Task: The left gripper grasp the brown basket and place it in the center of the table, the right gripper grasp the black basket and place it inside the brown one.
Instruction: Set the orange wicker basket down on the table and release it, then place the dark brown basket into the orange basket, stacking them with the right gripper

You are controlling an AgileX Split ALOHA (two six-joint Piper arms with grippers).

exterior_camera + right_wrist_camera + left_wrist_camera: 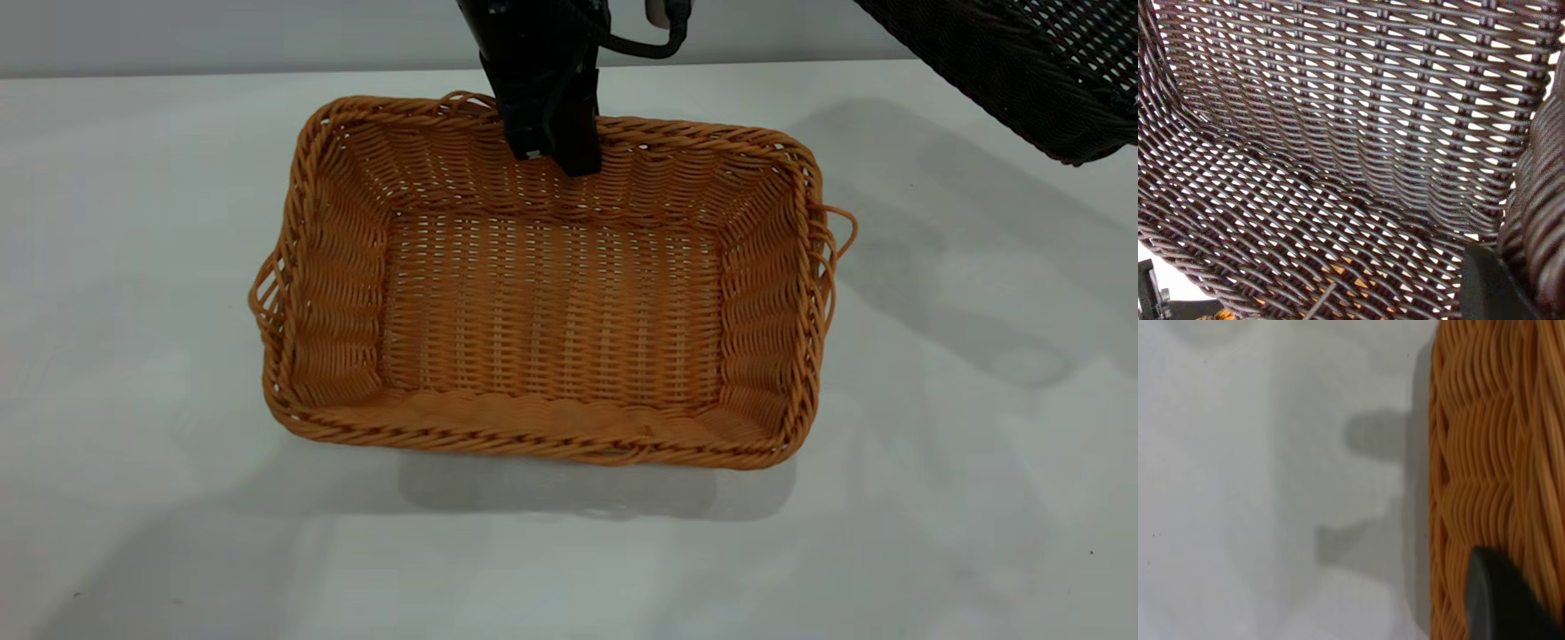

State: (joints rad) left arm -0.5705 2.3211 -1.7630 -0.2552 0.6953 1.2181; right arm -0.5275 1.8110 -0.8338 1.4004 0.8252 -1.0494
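The brown basket (551,293) is held tilted, its far side lifted off the table (133,267), about in the middle, open side up. My left gripper (553,147) comes down over its far long rim, one finger inside and one outside, shut on the rim. In the left wrist view a dark finger (1501,600) lies against the basket's woven wall (1491,453). The black basket (1031,62) hangs tilted in the air at the upper right, clear of the table. In the right wrist view its open weave (1338,147) fills the frame, and one dark finger (1488,287) presses beside its braided rim (1538,213). The right gripper is out of the exterior view.
The table is bare pale grey all round the brown basket, with soft shadows of the arm and the black basket at right (960,267). The left arm's black body and cable (622,36) rise behind the brown basket.
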